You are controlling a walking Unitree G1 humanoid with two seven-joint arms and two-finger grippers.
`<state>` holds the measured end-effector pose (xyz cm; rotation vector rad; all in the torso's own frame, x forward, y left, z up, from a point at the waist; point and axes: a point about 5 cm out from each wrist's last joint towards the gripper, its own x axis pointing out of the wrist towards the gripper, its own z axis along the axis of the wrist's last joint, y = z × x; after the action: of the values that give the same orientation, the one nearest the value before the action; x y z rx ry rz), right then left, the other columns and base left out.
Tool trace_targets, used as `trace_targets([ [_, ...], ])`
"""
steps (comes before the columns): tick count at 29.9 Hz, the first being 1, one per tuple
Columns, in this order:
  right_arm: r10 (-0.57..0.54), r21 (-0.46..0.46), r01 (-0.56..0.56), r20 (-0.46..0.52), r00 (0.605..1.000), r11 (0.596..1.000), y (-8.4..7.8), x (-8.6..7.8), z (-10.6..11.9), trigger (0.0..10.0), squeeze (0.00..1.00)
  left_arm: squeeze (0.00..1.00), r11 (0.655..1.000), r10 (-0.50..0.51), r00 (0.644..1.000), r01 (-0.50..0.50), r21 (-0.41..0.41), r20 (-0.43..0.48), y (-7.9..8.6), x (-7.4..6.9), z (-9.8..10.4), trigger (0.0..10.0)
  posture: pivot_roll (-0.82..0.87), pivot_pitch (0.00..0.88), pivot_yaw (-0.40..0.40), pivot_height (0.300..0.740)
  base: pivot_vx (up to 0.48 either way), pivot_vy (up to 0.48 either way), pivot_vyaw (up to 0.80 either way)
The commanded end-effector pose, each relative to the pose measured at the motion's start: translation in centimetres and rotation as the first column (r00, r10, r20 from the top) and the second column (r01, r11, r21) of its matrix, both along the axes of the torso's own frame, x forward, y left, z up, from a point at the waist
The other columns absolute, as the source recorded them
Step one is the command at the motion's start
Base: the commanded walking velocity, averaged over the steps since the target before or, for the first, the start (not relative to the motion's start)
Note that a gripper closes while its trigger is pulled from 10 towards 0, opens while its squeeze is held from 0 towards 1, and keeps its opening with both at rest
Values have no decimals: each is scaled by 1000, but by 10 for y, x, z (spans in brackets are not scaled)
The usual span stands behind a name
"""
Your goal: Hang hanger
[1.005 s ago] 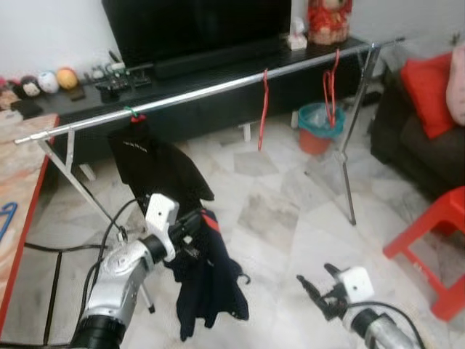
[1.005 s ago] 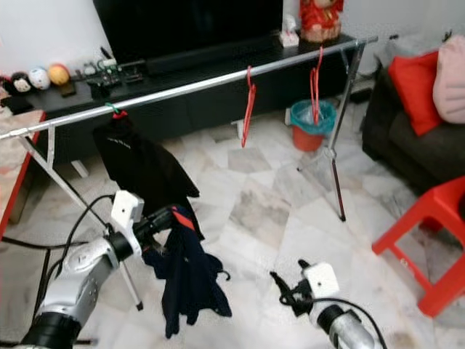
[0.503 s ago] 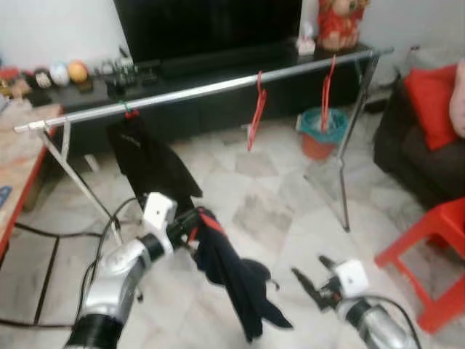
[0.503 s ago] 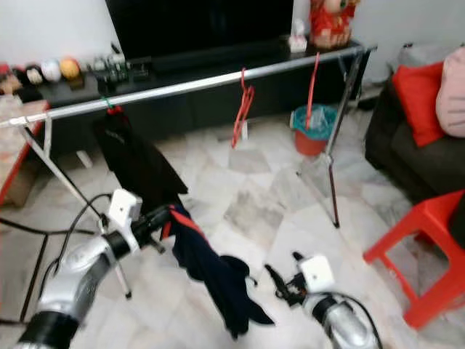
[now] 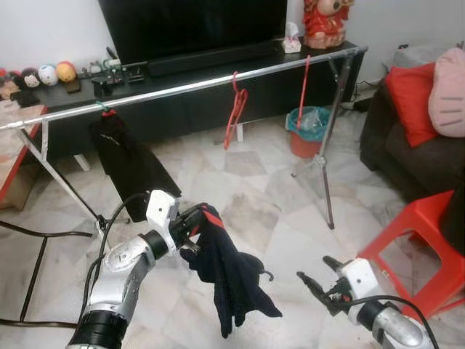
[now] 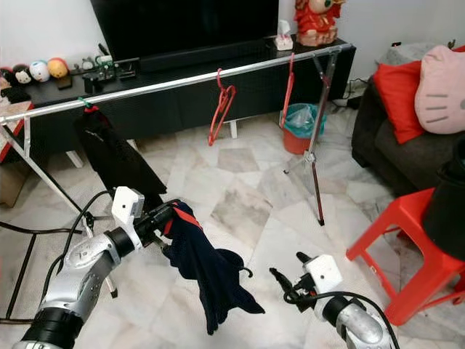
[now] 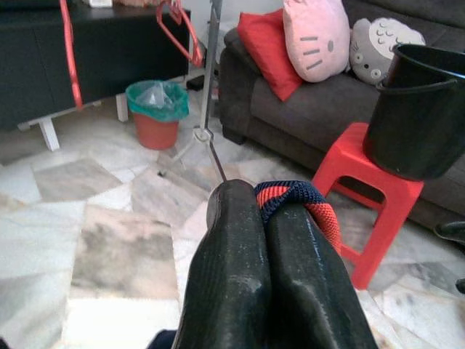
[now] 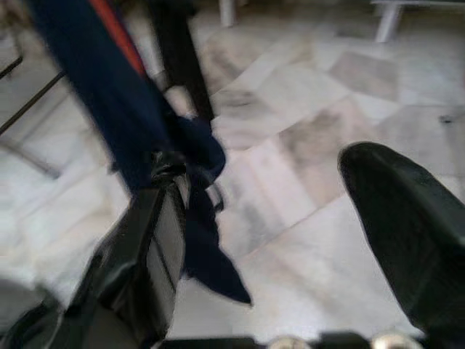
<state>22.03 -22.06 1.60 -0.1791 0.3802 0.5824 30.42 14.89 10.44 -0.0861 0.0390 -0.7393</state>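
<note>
My left gripper (image 5: 192, 227) is shut on the red-trimmed collar (image 7: 298, 200) of a navy garment (image 5: 229, 280). The garment droops toward the floor, and a dark hanger hook (image 5: 267, 275) pokes out of its folds. Beyond it a silver clothes rail (image 5: 182, 87) runs across the room. On the rail hang a black garment (image 5: 131, 163) at the left and two bare red hangers (image 5: 232, 109) (image 5: 303, 83). My right gripper (image 5: 314, 269) is low at the right, open and empty, with the navy cloth ahead of its fingers (image 8: 152, 247).
A red plastic stool (image 5: 414, 247) carrying a black bucket (image 6: 450, 211) stands close on the right. Behind it is a dark sofa with a red cushion (image 5: 410, 94). The rail's tripod leg (image 5: 327, 167) and a teal bin (image 5: 309, 120) stand mid-right. A red-edged table (image 5: 14, 167) is at the left.
The whole view has shifted with the camera. The navy garment swung out to the right, still in my left gripper. My right gripper stays open.
</note>
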Motion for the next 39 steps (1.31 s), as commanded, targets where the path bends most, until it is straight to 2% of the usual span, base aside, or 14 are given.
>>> trace_targets([
  [1,62,13,-61,-23,998,998,2,-2,3,10000,0,0,1000,-24,999,23,19,35,5,3,11,10000,-53,52,86,740,0,0,0],
  [5,122,16,-121,-62,991,993,1,-5,2,10000,0,0,998,-54,998,53,33,33,7,3,14,10000,-53,52,86,740,0,0,0],
  [9,247,-1,-250,-157,956,968,-4,-15,-1,10000,0,0,990,-129,991,127,68,21,9,2,20,10000,-46,50,83,740,0,0,0],
  [15,299,13,-303,-207,932,953,-8,-18,2,10000,0,0,964,-244,970,243,103,-10,5,-4,24,10000,-46,49,84,740,0,0,0],
  [16,321,15,-325,-213,923,945,-8,-19,3,10000,0,0,955,-280,960,280,93,-14,2,-7,27,10000,-48,41,86,740,0,0,0],
  [17,351,28,-354,-218,910,935,-7,-21,4,10000,0,0,933,-354,935,354,68,-13,-4,-13,35,10000,-51,34,86,740,0,0,0],
  [22,363,33,-366,-225,904,930,-6,-21,4,10000,0,0,880,-472,882,472,50,-11,-10,-23,51,10000,-49,26,86,740,0,0,0],
  [29,410,55,-411,-268,872,910,-2,-28,-1,10000,0,0,873,-488,873,488,21,10,-12,-21,71,10000,-45,12,88,740,0,0,0],
  [33,415,57,-416,-272,868,908,7,-28,-5,10000,0,0,890,-455,890,455,18,35,-15,-15,79,10000,-44,12,89,740,0,0,0],
  [37,479,96,-473,-298,826,876,18,-36,-5,10000,0,0,904,-427,903,427,2,39,-17,-12,83,10000,-46,18,90,740,0,0,0],
  [39,483,75,-485,-308,820,871,21,-38,-8,10000,0,0,911,-411,910,412,-5,46,-17,-10,85,10000,-47,22,88,740,0,0,0],
])
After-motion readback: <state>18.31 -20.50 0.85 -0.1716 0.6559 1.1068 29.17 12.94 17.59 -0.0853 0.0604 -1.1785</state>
